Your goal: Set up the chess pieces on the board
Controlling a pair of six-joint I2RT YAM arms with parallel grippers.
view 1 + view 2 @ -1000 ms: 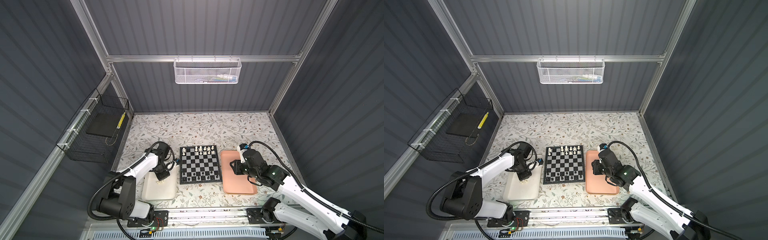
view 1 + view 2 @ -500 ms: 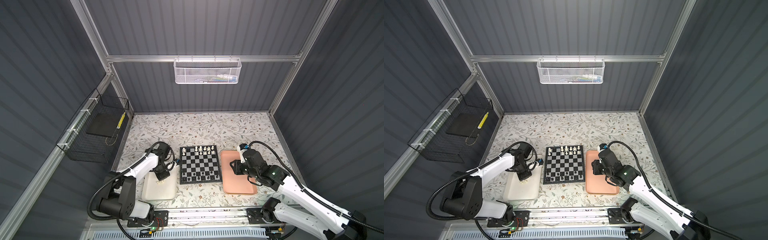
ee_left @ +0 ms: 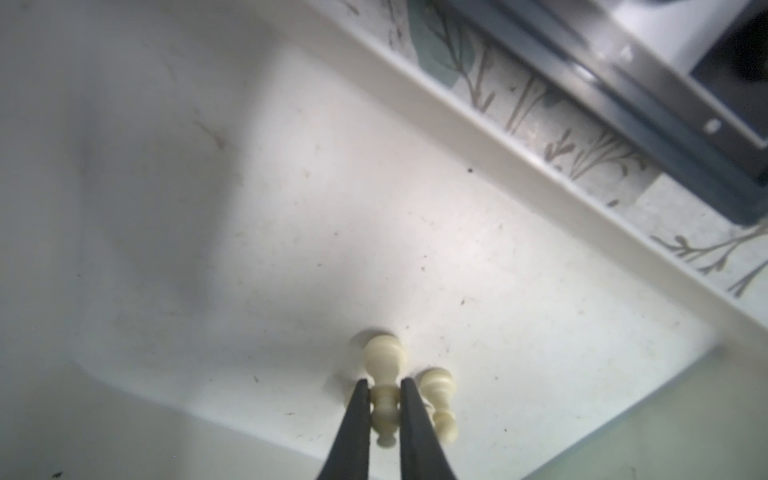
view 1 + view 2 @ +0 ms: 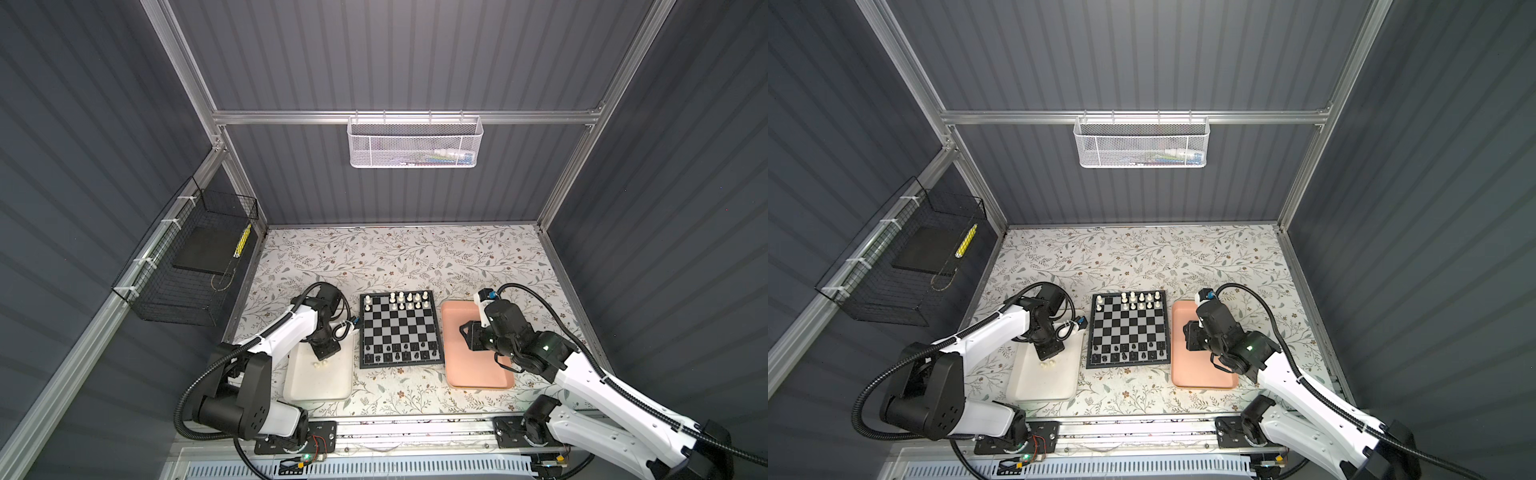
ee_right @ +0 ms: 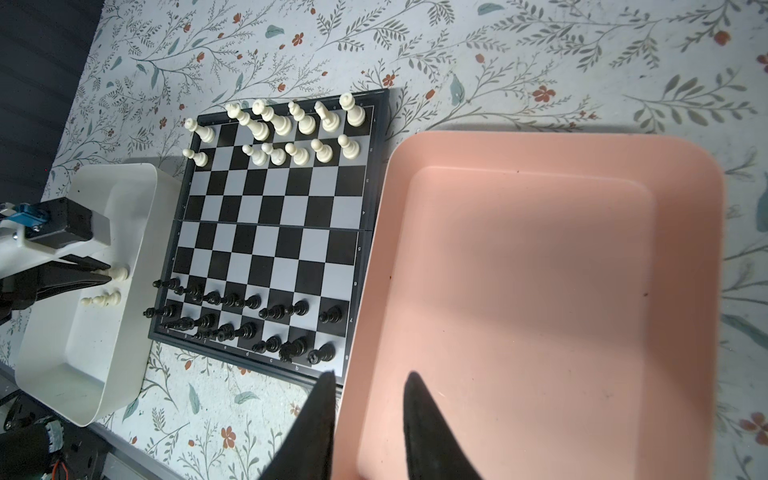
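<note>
The board [image 4: 399, 328] [image 4: 1128, 328] lies between two trays. Several cream-white chess pieces [image 4: 409, 298] stand on its two far rows and several black ones [image 4: 399, 355] on its two near rows. In the white tray [image 3: 291, 208] at least three cream-white pieces lie side by side. My left gripper [image 3: 384, 395] is shut on the waist of one piece [image 3: 384, 357]; the others lie loose beside it. My right gripper [image 5: 370, 376] is open and holds nothing, hovering over the pink tray's [image 5: 540, 270] rim next to the board's near corner.
The white tray [image 4: 320, 386] sits left of the board and the pink tray [image 4: 473, 374] right of it, on a flowered tabletop. A black wire basket [image 4: 195, 266] hangs on the left wall and a white mesh basket [image 4: 415, 141] on the back wall.
My left gripper's jaws have closed onto the cream-white piece in the white tray. The right arm has not moved.
</note>
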